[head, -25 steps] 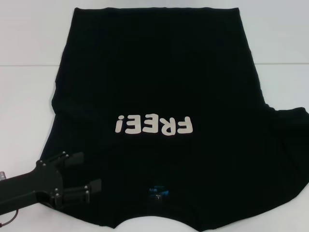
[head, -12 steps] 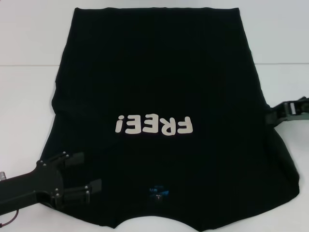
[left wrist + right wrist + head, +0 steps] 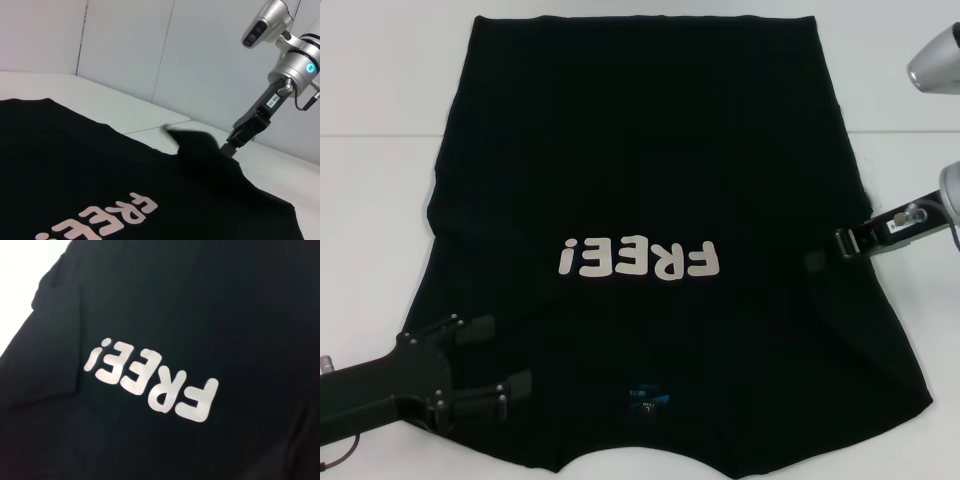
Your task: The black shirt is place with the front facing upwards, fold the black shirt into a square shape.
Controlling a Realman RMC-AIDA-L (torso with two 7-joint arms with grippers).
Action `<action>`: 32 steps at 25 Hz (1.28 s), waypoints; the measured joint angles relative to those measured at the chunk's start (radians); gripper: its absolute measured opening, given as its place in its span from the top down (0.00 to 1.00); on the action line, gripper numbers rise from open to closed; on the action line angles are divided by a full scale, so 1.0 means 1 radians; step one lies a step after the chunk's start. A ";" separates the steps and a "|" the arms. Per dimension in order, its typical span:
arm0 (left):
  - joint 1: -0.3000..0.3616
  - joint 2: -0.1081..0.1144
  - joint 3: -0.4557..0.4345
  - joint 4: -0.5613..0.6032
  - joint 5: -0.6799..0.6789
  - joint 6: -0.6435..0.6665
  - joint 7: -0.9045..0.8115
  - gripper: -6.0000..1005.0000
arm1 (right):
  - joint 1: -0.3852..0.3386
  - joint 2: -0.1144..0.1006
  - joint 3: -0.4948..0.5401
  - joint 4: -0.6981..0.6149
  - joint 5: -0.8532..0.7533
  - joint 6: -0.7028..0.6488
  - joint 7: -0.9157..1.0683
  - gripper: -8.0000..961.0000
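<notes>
Head camera looks steeply down; the left wrist camera looks across the shirt, the right one close at it, sharing the "FREE!" lettering.

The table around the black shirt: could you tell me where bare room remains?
Bare white table lies beside the black shirt on the robot's left, and far right. Near-left holds the left gripper; the right gripper crowds the right edge.
</notes>
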 joint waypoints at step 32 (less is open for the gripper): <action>-0.023 0.121 -0.198 0.136 0.198 0.130 -1.031 0.06 | -0.400 0.067 0.050 0.321 0.725 -0.061 -1.425 0.18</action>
